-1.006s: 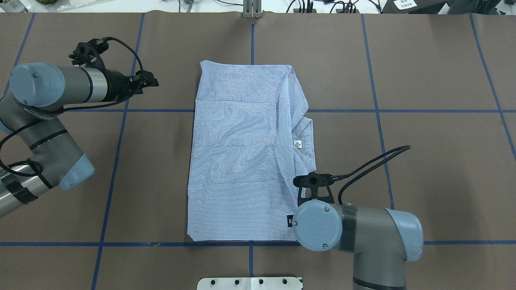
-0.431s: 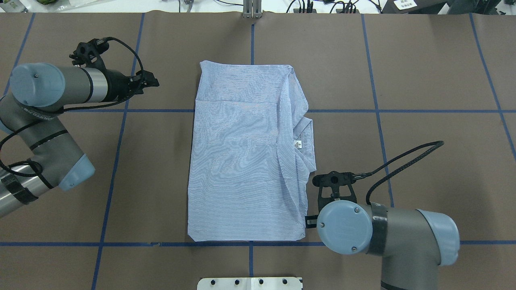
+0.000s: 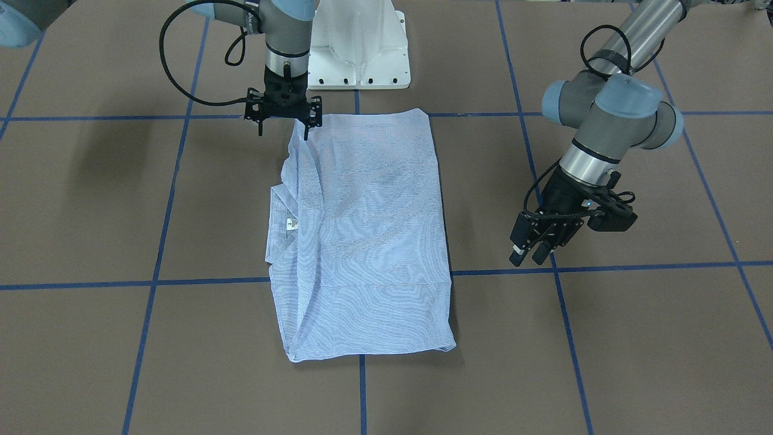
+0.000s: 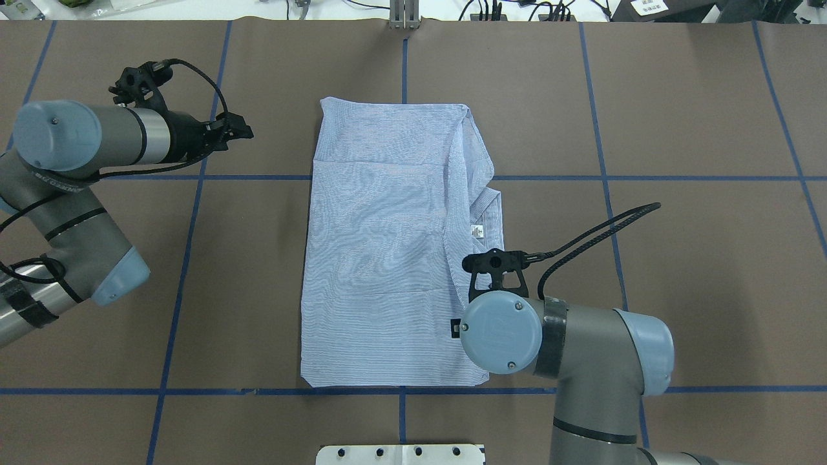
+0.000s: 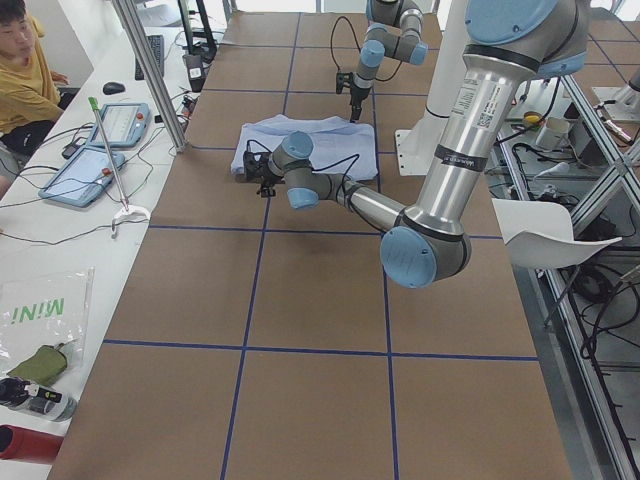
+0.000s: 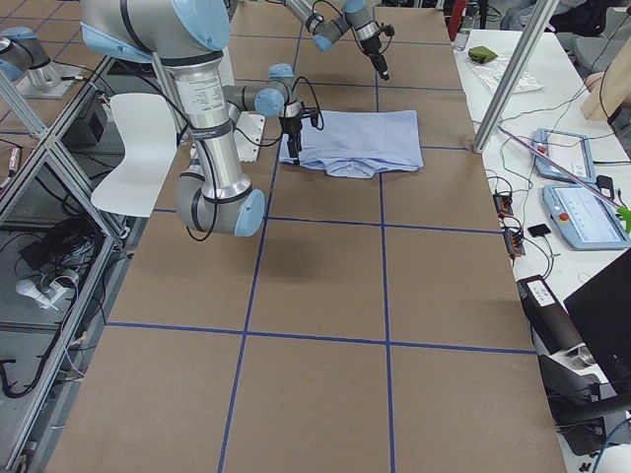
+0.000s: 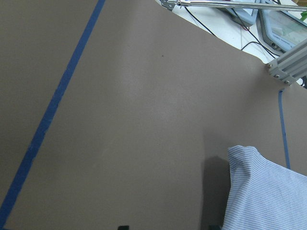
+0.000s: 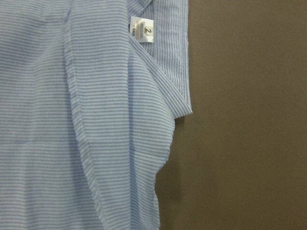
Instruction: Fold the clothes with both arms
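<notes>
The clothes are one light blue-and-white striped shirt (image 4: 381, 258), folded into a tall rectangle at the table's middle. Its collar and white neck label (image 4: 477, 230) poke out on its right side. My right gripper (image 3: 284, 130) hangs open over the shirt's near right corner (image 3: 302, 130), one finger above the fabric edge and one above the table. From overhead its wrist (image 4: 501, 336) hides the fingers. The right wrist view shows the shirt (image 8: 72, 120) and its label (image 8: 142, 28) close below. My left gripper (image 3: 531, 258) is open and empty, well left of the shirt (image 7: 264, 191).
Brown paper covers the table, with blue tape lines (image 4: 187, 258) marking a grid. The white pedestal base (image 3: 356, 48) stands at the near edge behind the shirt. A metal post (image 4: 404, 16) rises at the far edge. A seated person (image 5: 25, 70) is beyond it, by a bench with tablets.
My right arm swung out to the right off the shirt, then came back left and slightly forward over the shirt's near right edge. The left arm and the shirt stayed put.
</notes>
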